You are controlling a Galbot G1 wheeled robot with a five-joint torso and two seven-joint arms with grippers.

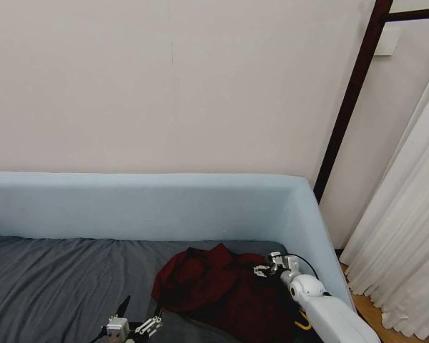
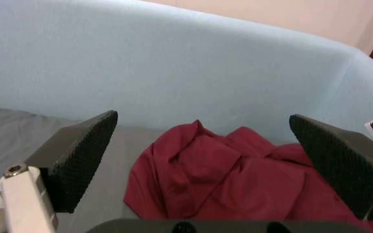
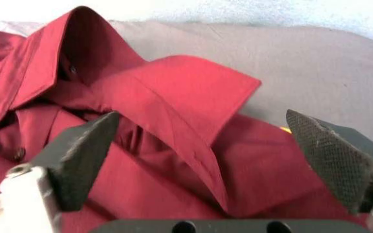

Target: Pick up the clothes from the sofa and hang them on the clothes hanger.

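Two arms in play, both empty-handed right now. Starting on the left: the left end effector (image 1: 132,327) hangs low over the grey seat cushion (image 1: 50,279) of the sofa (image 1: 129,207). It's released, fingers spread wide, aimed at the clothes but well apart from them.

Next over, the red shirt (image 1: 214,286) sits in a crumpled heap at the right end of the seat, close to the sofa's corner. The heap is wider than it is deep, so I'd call its long axis along the sofa's length. It's too bunched up to say where the sleeves or hem go. The collar (image 3: 167,92) is on top, folded over, one tip pointing out toward bare cushion.

Then the right end effector (image 1: 267,266) sits at the heap's right edge, also released, with the collar fold just ahead between its gaping fingers.

My read: this is the reach-for-the-grab step, nothing lifted. The next move needs a push in and a pinch on the collar, the handiest bit for hanging.

Far right there's a dark frame (image 1: 350,100), probably the hanger stand, then a white curtain (image 1: 407,243).
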